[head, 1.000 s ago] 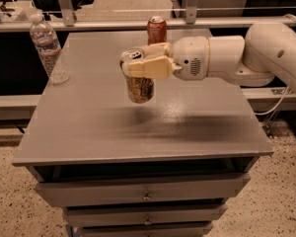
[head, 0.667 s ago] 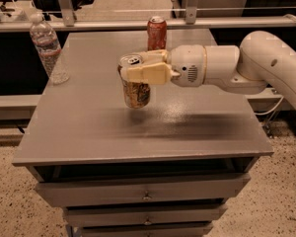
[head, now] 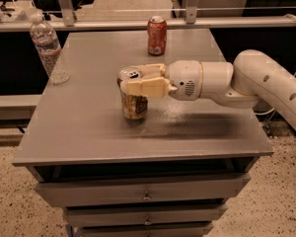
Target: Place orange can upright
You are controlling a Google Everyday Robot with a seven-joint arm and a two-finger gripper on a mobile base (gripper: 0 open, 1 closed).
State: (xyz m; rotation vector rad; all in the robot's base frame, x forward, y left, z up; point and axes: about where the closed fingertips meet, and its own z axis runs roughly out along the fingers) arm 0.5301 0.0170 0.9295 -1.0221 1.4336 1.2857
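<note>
One arm (head: 266,85) in view, white, entering from the right edge. We note it rises leftward from the right edge to a bend, then runs almost level over the table (head: 89,132), with the round wrist housing pointing left. The gripper (head: 134,80) sits at the arm's left end, above the middle of the tabletop. Its two tan fingers (head: 145,88) lie roughly horizontal and pinch the orange can (head: 133,104) near its top, one finger on the side nearer us and one on the far side.

We record the orange can as upright, silver lid up, at the centre of the table. Its base looks level with the surface, with a dark shadow right under it; we cannot tell whether it rests on the table or hangs just above it.

Two other items stand on the same table, both upright and well apart from the gripper: a red can (head: 157,35) near the back edge and a water bottle (head: 48,48) at the back left. Drawers (head: 148,196) run below the tabletop.
</note>
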